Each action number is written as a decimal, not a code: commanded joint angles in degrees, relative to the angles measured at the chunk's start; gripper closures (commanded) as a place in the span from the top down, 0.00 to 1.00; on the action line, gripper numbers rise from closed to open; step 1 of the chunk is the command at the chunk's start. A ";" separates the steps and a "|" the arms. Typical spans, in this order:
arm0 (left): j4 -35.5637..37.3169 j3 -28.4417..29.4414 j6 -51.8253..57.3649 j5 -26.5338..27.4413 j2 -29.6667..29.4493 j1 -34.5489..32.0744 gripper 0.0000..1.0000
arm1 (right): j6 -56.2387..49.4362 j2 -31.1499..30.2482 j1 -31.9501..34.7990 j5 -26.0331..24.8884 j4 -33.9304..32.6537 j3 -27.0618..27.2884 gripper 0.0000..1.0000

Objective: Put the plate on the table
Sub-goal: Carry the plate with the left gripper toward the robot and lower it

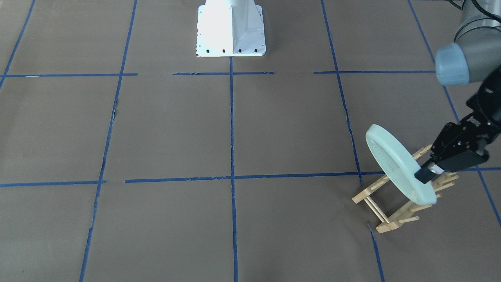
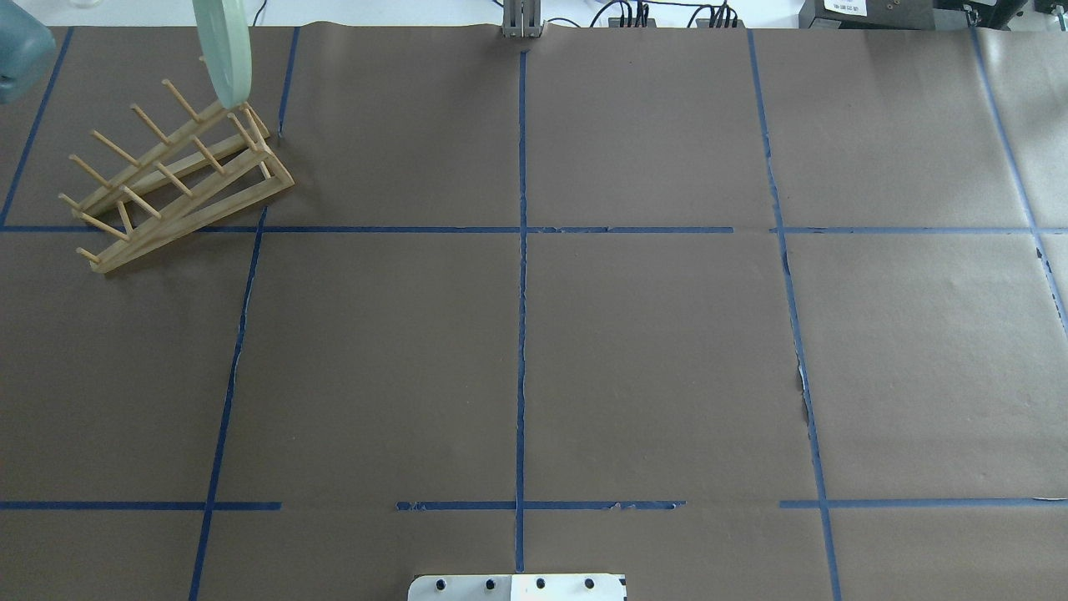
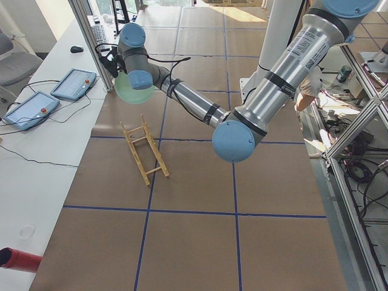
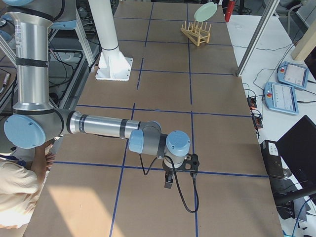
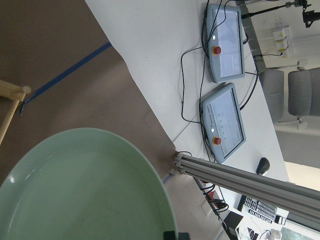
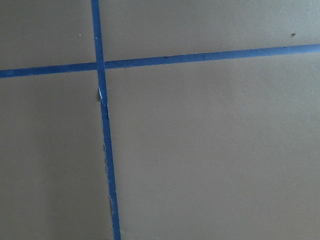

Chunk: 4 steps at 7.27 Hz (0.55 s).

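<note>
The pale mint-green plate (image 1: pixel 393 162) is held on edge, tilted, in the air just above the wooden peg rack (image 1: pixel 395 211). My left gripper (image 1: pixel 426 173) is shut on the plate's rim from the side. The plate also shows in the overhead view (image 2: pixel 224 50), the exterior left view (image 3: pixel 128 92) and the left wrist view (image 5: pixel 85 190). The table (image 1: pixel 274 129) is brown paper with blue tape lines. My right gripper (image 4: pixel 168 180) hangs low over the table far from the rack; I cannot tell whether it is open or shut.
The rack (image 2: pixel 167 175) stands on the table's far left part. The white robot base (image 1: pixel 231 27) is at the table's edge. Two teach pendants (image 5: pixel 225 40) and a metal frame post (image 5: pixel 240 175) lie beyond the table edge near the plate.
</note>
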 commanded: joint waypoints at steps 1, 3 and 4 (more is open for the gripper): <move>15.88 -2.25 1.12 8.97 -6.01 12.93 0.00 | 0.00 0.00 0.00 0.00 0.00 0.00 1.00; 37.14 -1.64 14.17 19.62 -10.95 23.94 0.00 | 0.00 0.00 0.00 0.00 0.00 0.00 1.00; 45.16 -1.55 19.20 23.06 -11.93 27.56 0.00 | 0.00 0.00 0.00 0.00 0.00 0.00 1.00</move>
